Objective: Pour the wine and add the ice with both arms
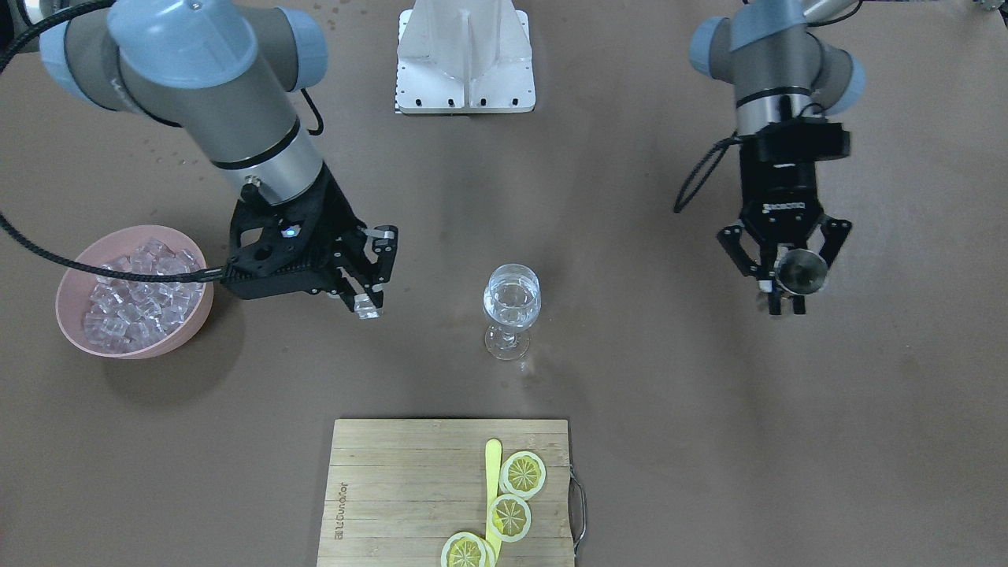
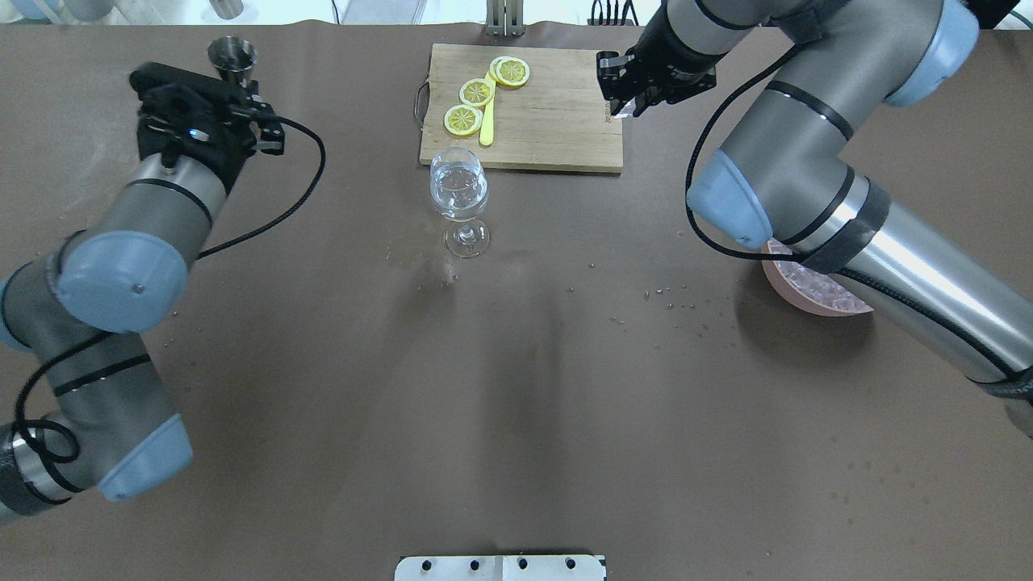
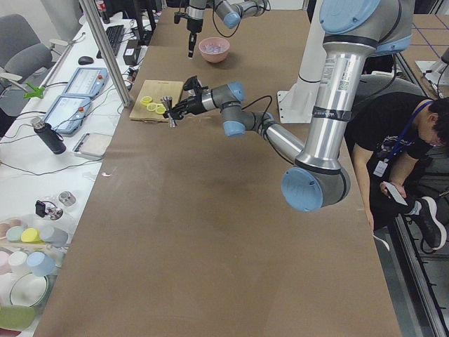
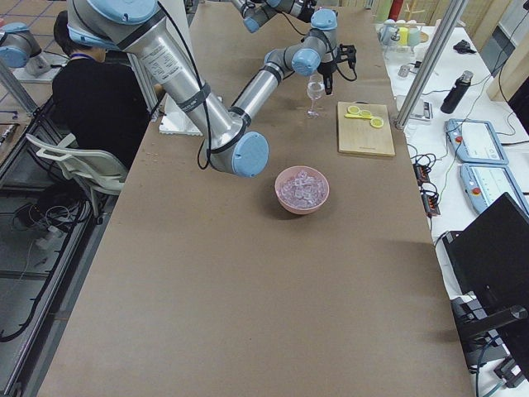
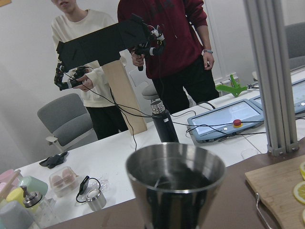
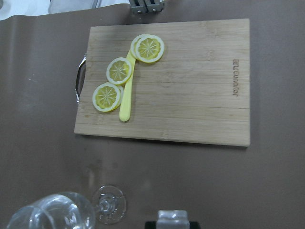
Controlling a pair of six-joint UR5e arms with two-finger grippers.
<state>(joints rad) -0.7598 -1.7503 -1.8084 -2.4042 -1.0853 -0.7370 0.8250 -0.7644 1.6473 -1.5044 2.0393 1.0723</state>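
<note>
A stemmed wine glass (image 1: 512, 303) stands mid-table with a little clear wine (image 1: 512, 298) in its bowl; it also shows in the overhead view (image 2: 460, 194). My left gripper (image 1: 787, 298) is shut on a small steel measuring cup (image 1: 802, 272), held upright well off to the glass's side; the cup shows at the bottom middle of the left wrist view (image 5: 175, 191). My right gripper (image 1: 364, 298) is shut on one ice cube (image 1: 368, 309), held above the table between the glass and a pink bowl (image 1: 75, 315) full of ice cubes (image 1: 138, 295).
A wooden cutting board (image 1: 394, 488) with five lemon slices (image 1: 523, 474) and a yellow stick lies at the operators' edge beyond the glass. The white base block (image 1: 466, 71) is on the robot's side. Small droplets speckle the table (image 2: 670, 298) near the bowl.
</note>
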